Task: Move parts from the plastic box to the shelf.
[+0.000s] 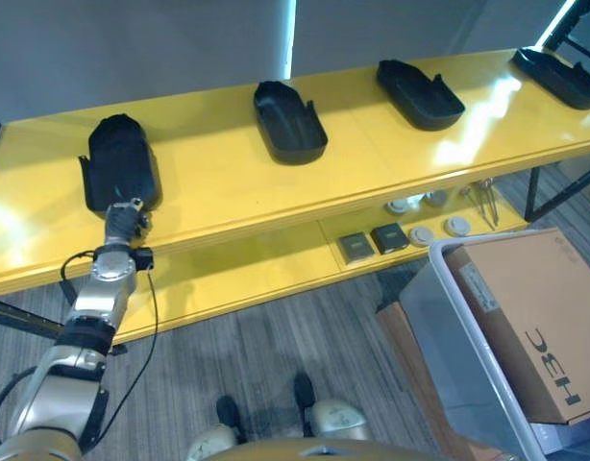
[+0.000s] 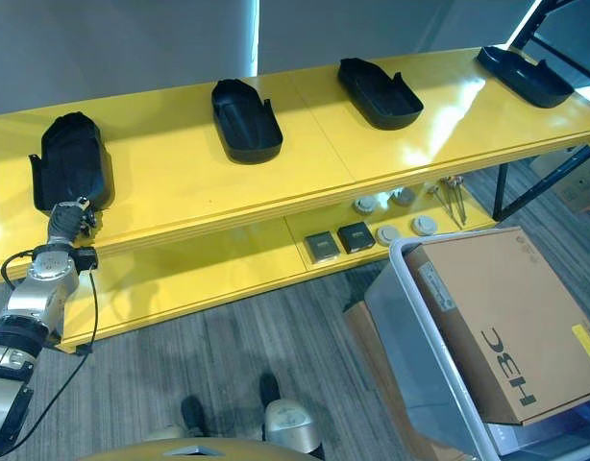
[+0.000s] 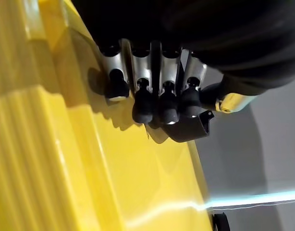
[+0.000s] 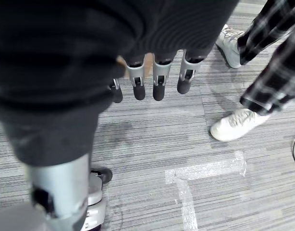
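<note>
Left hand point(image 1: 125, 219), at the frame's left, had its fingers curled around the black part point(image 1: 120, 161), apparently setting it on the yellow shelf point(image 1: 228, 182).

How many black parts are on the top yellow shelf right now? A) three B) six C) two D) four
D: four black parts sit spaced along the top shelf: the leftmost part at the left hand, then a second, a third and the rightmost.
</note>
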You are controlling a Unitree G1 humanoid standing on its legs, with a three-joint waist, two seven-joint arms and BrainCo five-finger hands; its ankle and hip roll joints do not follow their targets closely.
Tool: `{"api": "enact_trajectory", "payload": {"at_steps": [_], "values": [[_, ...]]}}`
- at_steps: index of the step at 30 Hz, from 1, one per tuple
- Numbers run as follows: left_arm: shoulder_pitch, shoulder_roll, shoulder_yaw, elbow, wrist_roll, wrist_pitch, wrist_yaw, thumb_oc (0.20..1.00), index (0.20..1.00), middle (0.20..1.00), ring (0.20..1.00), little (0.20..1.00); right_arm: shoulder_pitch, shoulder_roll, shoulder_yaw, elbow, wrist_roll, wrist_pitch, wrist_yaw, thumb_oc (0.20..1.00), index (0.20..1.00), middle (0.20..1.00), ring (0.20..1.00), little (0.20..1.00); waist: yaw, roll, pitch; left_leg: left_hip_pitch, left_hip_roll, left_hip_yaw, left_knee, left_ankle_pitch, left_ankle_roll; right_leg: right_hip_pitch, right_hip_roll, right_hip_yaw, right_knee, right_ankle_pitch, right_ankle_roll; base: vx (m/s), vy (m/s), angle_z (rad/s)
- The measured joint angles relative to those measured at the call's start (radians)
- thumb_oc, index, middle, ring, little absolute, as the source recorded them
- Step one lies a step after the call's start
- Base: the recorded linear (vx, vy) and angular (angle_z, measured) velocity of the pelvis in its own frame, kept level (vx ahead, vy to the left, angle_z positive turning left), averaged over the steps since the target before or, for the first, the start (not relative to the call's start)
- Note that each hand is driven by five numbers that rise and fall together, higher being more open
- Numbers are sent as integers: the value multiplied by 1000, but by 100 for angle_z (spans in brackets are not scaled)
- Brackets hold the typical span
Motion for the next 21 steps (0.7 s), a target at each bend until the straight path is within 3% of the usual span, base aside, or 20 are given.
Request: {"api": "enact_trajectory", "payload": {"at_steps": [12, 18, 19, 20, 21], "values": [[-114, 58, 28, 125, -1, 24, 26, 200, 200, 200, 200, 200, -2, 0, 17, -13, 1, -1, 1, 1000, 1000, 1000, 1000, 1000, -5, -39, 17, -29, 4, 0, 25, -9, -1, -22, 0, 1, 8, 0, 0, -17, -10, 0], [-126, 65, 26, 122, -4, -25, 11, 200, 200, 200, 200, 200, -2, 2, 38, -13, 1, -8, 2, 1000, 1000, 1000, 1000, 1000, -2, -55, 29, -44, 5, 0, 41, -14, -2, -31, -2, 2, 10, 4, -2, -18, -3, 0], [-117, 64, 26, 88, -7, -37, -14, 570, 570, 570, 570, 570, -1, 5, 38, -13, 1, -9, 2, 1000, 1000, 1000, 1000, 1000, 3, -55, 30, -45, 5, 0, 40, -14, -2, -31, -2, 1, 10, 4, -2, 0, 0, 0], [-107, 62, 24, 53, -6, -43, -35, 1000, 1000, 1000, 1000, 1000, -1, 7, 37, -14, 1, -11, 1, 1000, 1000, 1000, 1000, 1000, 7, -55, 30, -45, 5, 0, 40, -14, -2, -30, -2, 1, 10, 4, -2, 0, 0, 0], [-79, 57, 18, -7, -6, -58, -69, 1000, 1000, 1000, 1000, 1000, -2, 13, 37, -16, 1, -13, 1, 1000, 1000, 1000, 1000, 1000, 12, -54, 31, -44, 5, 0, 39, -13, -1, -29, -2, 1, 9, 4, -3, 0, 0, 0]]}}
